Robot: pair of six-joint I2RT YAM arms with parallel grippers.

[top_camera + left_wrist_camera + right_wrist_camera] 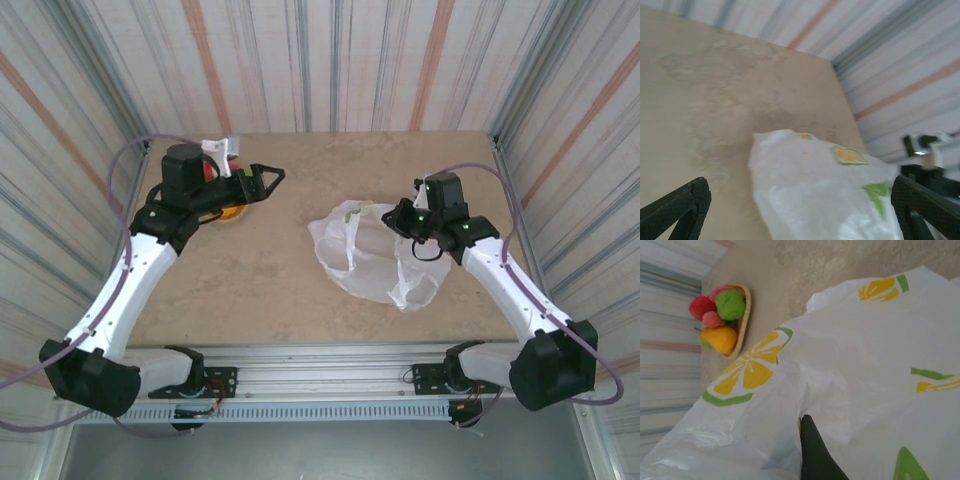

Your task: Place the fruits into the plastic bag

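Note:
The white plastic bag [372,258] printed with lemon slices lies crumpled right of the table's middle. My right gripper [402,217] holds its upper right edge. In the right wrist view the film of the plastic bag [865,355] is folded against one dark finger [815,455]; the other finger is hidden behind the plastic. The fruits [720,317] are heaped in a tan woven tray [744,315]: a red strawberry [700,306], a green apple [730,304] and an orange-yellow piece [720,338]. My left gripper [268,180] hovers wide open just right of the tray, facing the bag [825,195], with nothing between its fingers.
The left arm covers most of the tray; an orange fruit [232,213] and a red one [209,172] peek out beside it. Striped curtain walls close in the table on three sides. Bare tabletop [250,290] lies between the arms' bases and the bag.

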